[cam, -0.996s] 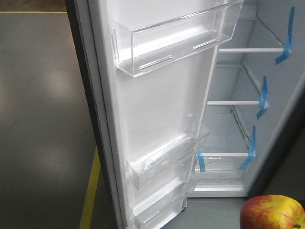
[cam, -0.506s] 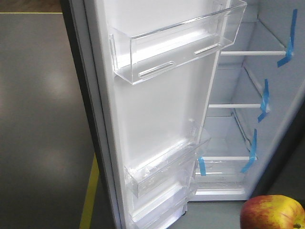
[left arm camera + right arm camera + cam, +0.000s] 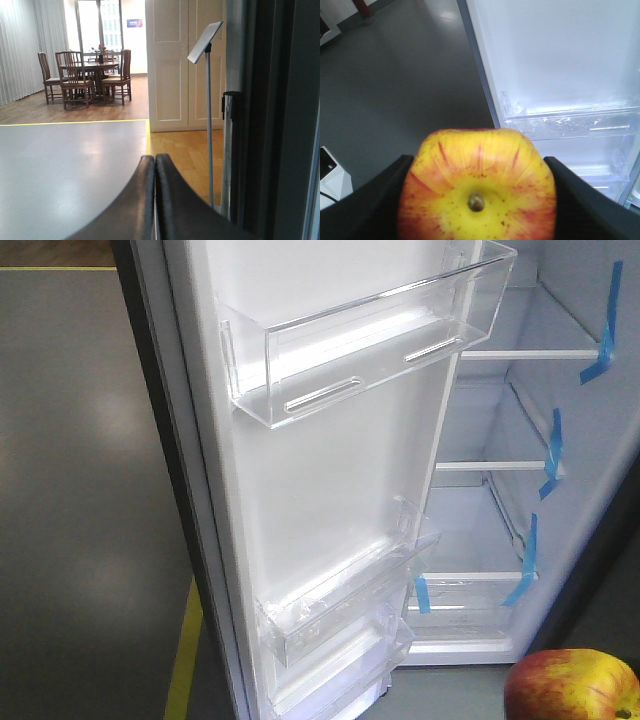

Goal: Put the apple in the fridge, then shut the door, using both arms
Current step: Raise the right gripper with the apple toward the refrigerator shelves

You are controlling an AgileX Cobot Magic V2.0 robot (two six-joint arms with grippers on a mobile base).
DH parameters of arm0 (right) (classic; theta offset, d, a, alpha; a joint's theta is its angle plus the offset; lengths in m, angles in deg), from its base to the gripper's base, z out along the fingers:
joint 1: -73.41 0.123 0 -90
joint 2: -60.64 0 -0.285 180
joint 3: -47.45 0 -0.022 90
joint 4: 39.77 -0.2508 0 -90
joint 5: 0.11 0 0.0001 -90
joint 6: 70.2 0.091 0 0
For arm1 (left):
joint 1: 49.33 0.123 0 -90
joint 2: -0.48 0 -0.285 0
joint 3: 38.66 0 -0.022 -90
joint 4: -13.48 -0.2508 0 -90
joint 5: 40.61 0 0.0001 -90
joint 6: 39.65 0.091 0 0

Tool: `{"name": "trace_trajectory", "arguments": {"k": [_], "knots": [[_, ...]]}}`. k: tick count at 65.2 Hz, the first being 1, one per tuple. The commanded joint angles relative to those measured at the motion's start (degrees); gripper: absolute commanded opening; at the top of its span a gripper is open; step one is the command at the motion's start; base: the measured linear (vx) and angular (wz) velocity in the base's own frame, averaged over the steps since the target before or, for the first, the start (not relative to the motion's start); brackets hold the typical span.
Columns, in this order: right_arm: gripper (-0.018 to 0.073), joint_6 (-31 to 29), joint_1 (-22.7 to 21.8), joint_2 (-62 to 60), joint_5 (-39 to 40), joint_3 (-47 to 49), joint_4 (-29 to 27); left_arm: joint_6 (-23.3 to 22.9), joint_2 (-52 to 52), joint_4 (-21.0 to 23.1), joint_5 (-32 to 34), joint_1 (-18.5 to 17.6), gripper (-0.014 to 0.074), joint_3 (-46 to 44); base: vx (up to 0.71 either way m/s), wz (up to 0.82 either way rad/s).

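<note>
We pinch the round red-and-yellow apple [image 3: 477, 165] in our right gripper [image 3: 479, 202], left gripper [image 3: 154, 161] pressed together empty, while ahead the dark grey white-lined fridge door [image 3: 330, 500] stands open, exposing the glass-shelved fridge [image 3: 480, 525] for placing.

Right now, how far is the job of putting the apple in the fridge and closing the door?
Done: the door stands open and the right gripper is shut on the apple. In hand: the apple is outside the fridge. Left: set it on a shelf, then close the door; the left gripper is shut and empty.
</note>
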Motion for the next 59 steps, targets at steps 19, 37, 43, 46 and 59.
{"name": "trace_trajectory", "arguments": {"k": [19, 37, 43, 46, 59], "knots": [[0.0336, -0.17, 0.13, 0.30, 3.70, 1.53, -2.05, -0.09, -0.88, 0.61, 4.19, 0.08, -0.0006, 1.64, 0.01, -0.01], [0.0336, -0.17, 0.13, 0.30, 3.70, 1.53, -2.05, -0.09, -0.88, 0.61, 4.19, 0.08, -0.0006, 1.64, 0.00, 0.00], [0.0336, -0.17, 0.13, 0.30, 3.70, 1.53, -2.05, -0.09, -0.88, 0.61, 4.19, 0.08, -0.0006, 1.64, 0.00, 0.00], [0.0336, -0.17, 0.13, 0.30, 3.70, 1.53, -2.05, -0.09, -0.88, 0.61, 4.19, 0.08, -0.0006, 1.64, 0.00, 0.00], [0.0336, -0.17, 0.13, 0.30, 3.70, 1.53, -2.05, -0.09, -0.88, 0.61, 4.19, 0.08, -0.0006, 1.64, 0.00, 0.00]]}}
